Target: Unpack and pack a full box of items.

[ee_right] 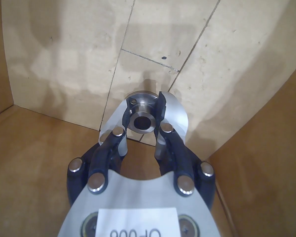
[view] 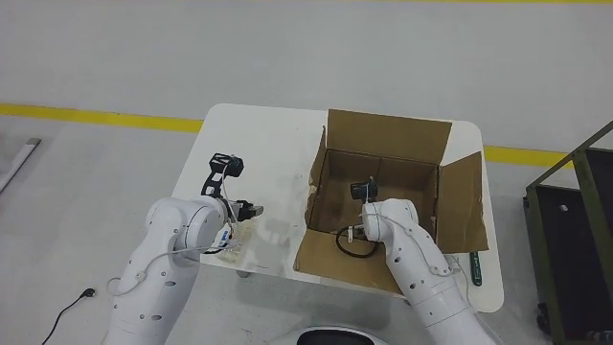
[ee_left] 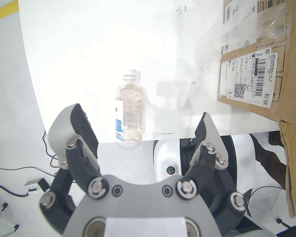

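box [view: 388,134] being packed, it seems: right hand [ee_right: 143,118] grips a metal fitting [ee_right: 141,124] inside, needing to be set down and let go; left hand [ee_left: 140,113] spread wide above the bottle [ee_left: 130,104].

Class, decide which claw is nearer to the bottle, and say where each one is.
Left. The left claw is open, facing the bottle at the table edge; the right claw is inside the box, shut on a metal part.

- We see a white table [view: 259,134] with rounded corners.
- An open box [view: 388,134] sits on its right half, flaps out.
- A clear bottle [ee_left: 130,109] lies by the front-left edge, apart from the box.
- A small green thing [view: 476,268] lies at the right edge.
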Robot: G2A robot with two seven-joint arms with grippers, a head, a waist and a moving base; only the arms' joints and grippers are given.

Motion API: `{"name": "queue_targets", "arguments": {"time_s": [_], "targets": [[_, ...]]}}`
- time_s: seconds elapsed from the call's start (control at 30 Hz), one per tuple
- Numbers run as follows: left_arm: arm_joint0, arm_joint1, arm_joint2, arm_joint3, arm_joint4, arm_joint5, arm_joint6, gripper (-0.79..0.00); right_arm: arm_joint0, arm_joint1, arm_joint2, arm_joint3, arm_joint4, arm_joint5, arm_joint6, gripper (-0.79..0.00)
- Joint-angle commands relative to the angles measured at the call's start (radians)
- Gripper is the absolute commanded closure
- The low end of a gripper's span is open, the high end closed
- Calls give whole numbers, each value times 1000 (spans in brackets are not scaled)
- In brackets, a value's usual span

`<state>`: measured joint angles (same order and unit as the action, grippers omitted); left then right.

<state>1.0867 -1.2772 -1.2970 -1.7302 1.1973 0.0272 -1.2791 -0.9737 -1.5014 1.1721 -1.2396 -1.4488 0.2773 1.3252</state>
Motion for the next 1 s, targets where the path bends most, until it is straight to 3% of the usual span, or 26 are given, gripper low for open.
{"name": "queue_targets", "arguments": {"time_s": [0.0,0.43,0.8,0.87,0.97], "targets": [[0,0,0,0,0,0,0,-785,0,1,5,-14,-6,-1,1,0],[0,0,0,0,0,0,0,-785,24,10,64,-37,-6,-30,-54,0],[0,0,0,0,0,0,0,-785,110,4,44,101,-22,-64,-86,-6],[0,0,0,0,0,0,0,-785,125,1,35,132,-22,-68,-89,-123],[0,0,0,0,0,0,0,-785,143,-3,27,170,-15,-69,-99,-191]]}}
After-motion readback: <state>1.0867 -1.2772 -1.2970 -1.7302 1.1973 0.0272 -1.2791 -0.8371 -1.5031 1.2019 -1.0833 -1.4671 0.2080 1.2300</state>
